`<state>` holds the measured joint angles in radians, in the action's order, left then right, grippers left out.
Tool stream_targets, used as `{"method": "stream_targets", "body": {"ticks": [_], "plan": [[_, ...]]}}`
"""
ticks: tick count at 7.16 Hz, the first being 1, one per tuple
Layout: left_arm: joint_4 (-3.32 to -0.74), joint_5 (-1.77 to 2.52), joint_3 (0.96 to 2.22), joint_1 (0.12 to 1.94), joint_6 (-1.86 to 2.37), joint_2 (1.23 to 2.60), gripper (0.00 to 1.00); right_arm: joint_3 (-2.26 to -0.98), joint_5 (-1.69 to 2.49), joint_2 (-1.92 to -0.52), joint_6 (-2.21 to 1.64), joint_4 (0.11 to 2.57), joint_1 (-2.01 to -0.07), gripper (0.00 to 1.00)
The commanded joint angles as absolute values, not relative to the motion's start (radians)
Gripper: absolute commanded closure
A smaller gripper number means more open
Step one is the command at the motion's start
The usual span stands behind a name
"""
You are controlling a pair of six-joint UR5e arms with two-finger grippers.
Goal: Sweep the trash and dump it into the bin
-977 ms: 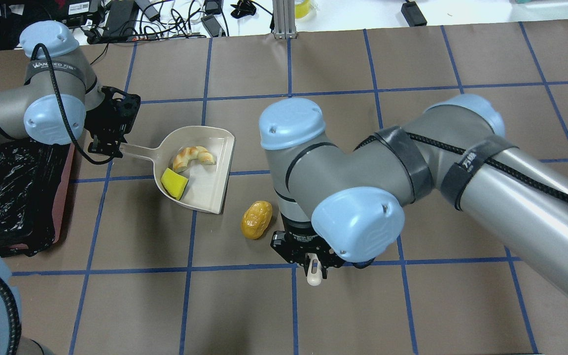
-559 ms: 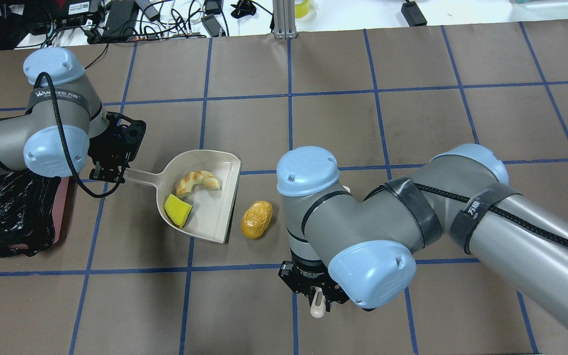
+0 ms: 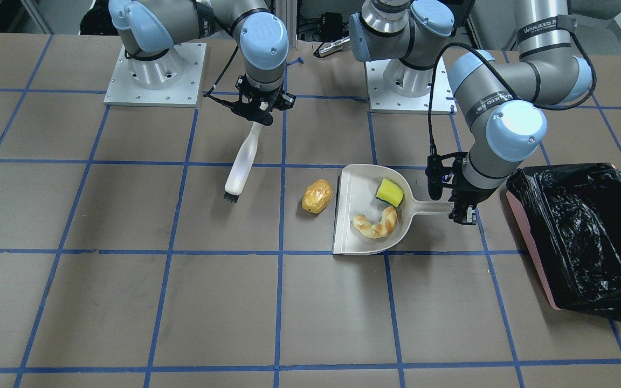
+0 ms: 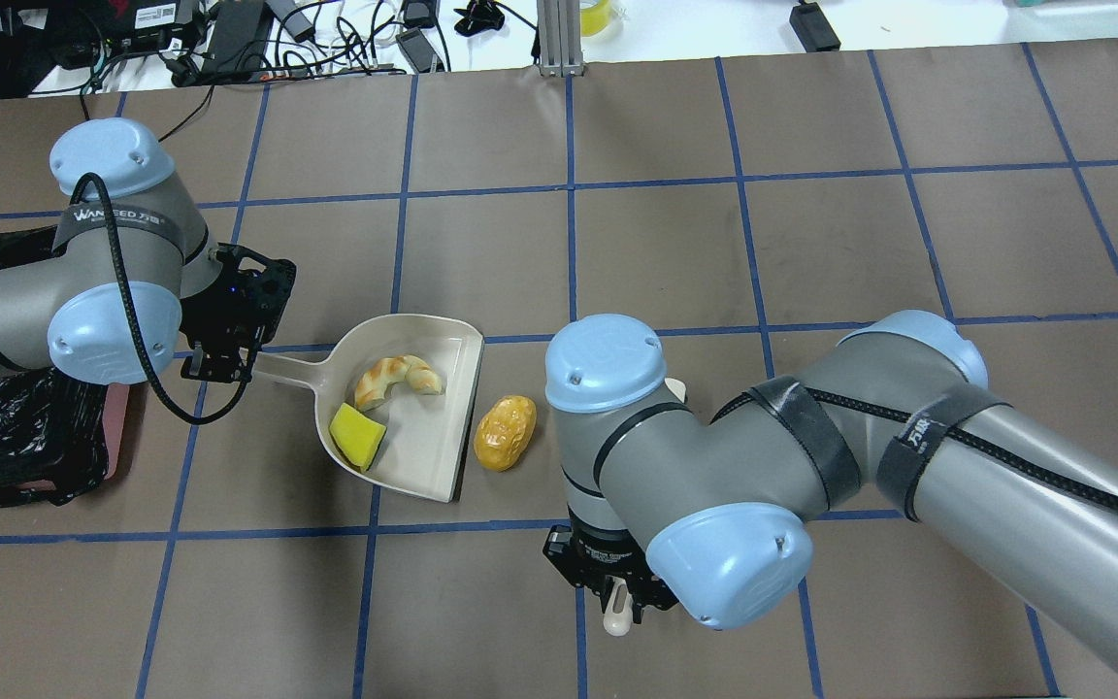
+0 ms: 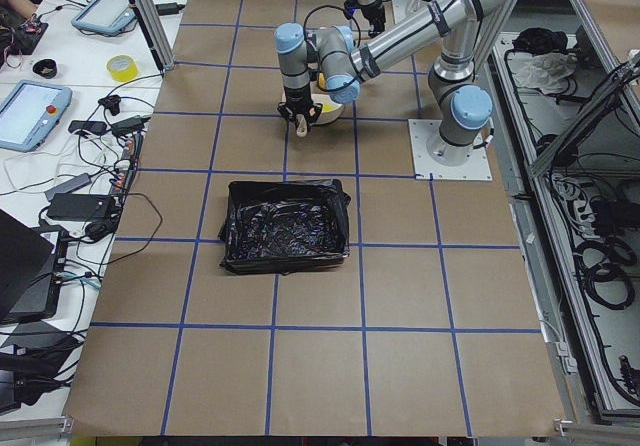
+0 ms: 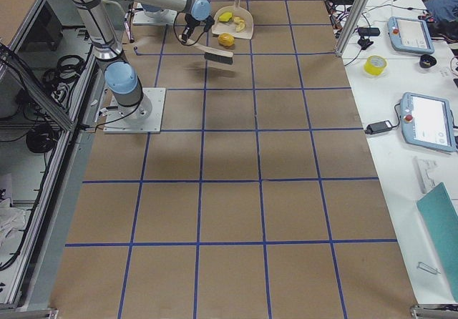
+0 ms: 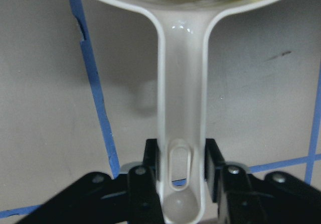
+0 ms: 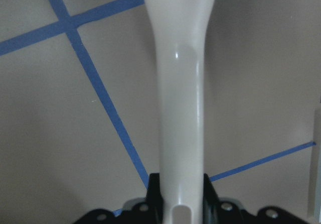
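**Sweeping step, two pieces in, one to go.** Nearest the robot, my right pincer (image 4: 617, 607) is pinching the brush (image 3: 240, 161) by its handle, with the bristles hanging well apart from the mouth of the dustpan (image 4: 423, 437). The potato-like lump (image 4: 506, 432) is sitting on the worktop (image 4: 860, 243) just beside that mouth. The yellow wedge (image 4: 357, 437) and the croissant piece (image 4: 396, 377) are lying inside the dustpan. My left pincer (image 4: 227, 361) is clamping the dustpan's handle, and the bin (image 3: 532, 252) is standing beyond the handle end. Next, I judge, the brush is needing to drop behind the lump and push it in. The overhead view is hiding most of the brush under the arm, while the front-facing view is showing it whole.
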<state>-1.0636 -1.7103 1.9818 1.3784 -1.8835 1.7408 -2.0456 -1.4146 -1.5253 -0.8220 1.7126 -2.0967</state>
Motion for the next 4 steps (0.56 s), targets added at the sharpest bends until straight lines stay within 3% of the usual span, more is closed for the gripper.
{"method": "stream_targets", "body": {"ticks": [1, 4], "plan": [[-1.063, -1.710, 1.985, 1.379, -1.875, 1.741, 0.99, -2.040, -1.416, -1.517, -0.822, 1.726, -2.097, 1.00], [-1.052, -1.720, 2.002, 1.379, -1.862, 1.740, 0.99, -2.040, -1.417, -1.513, -0.822, 1.740, -2.097, 1.00]]}}
